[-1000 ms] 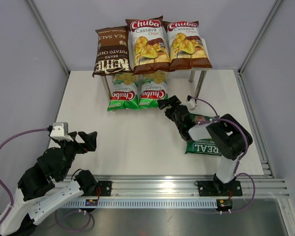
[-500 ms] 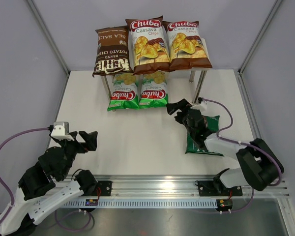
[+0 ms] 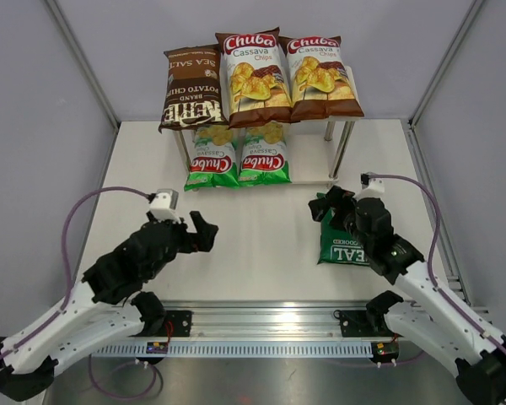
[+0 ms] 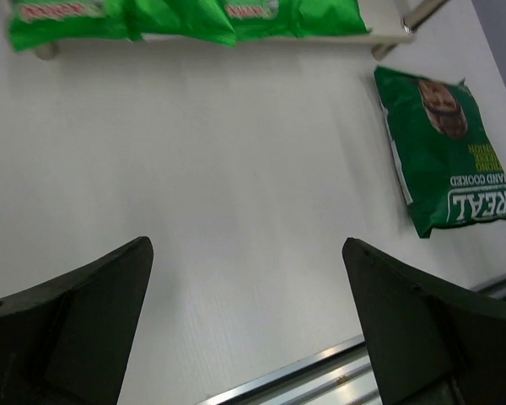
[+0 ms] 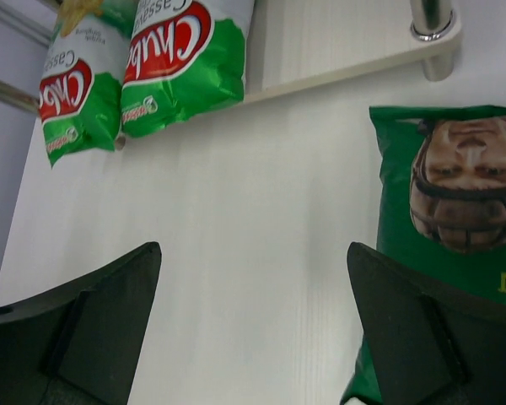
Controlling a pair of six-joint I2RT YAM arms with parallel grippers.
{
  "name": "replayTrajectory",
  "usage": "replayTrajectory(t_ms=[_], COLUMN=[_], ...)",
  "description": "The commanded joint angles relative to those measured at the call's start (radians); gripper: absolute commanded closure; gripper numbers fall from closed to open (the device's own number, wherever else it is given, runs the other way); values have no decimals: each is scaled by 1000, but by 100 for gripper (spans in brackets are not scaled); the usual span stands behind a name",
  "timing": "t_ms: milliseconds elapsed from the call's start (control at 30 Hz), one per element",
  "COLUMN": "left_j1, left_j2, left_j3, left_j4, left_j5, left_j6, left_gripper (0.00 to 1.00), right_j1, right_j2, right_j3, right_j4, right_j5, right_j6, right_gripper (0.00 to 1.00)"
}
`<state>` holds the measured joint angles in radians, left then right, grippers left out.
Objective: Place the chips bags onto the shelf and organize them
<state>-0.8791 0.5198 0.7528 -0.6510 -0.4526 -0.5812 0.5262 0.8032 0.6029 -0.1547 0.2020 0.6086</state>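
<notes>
Overhead looks down; both wrists (close) share REAL bag (image 4: 443,152).

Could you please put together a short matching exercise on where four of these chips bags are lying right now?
Things:
1. brown Kettle bag
2. dark green bag
3. left light green bag
4. right Cassava bag

Places:
A. flat on the table, in front of the right end of the shelf
B. top board, left end
C. lower board, left end
D. top board, right end

Pairs: 1-B, 2-A, 3-C, 4-D
</notes>
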Motion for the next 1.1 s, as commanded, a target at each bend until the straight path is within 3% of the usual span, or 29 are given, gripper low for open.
replayTrajectory(t_ms=[0, 167, 467, 700, 867, 1067], left_j1=[-3, -82, -153, -155, -167, -167], left_j2=[147, 406, 857, 1164, 1316, 1496], left_j3=[-64, -72, 91, 316, 502, 694], left_j4=[288, 577, 896, 898, 733, 630], left_j5=[236, 328, 400, 387, 286, 263], left_j6=[-92, -154, -220, -243, -247, -262], left_gripper=[1, 1, 1, 1, 1, 1], right_j1=[-6, -6, -6, -6, -6, -6], right_j2=[-114, -278, -530, -601, -657, -682], right_j3=[55, 141, 213, 236, 242, 267], right_j4=[-238, -479, -583, -625, -620, -674], right_j5=[-128, -219, -282, -332, -355, -334], right_j6=[-61, -35, 43, 45, 63, 77], right_gripper=[1, 1, 0, 0, 1, 1])
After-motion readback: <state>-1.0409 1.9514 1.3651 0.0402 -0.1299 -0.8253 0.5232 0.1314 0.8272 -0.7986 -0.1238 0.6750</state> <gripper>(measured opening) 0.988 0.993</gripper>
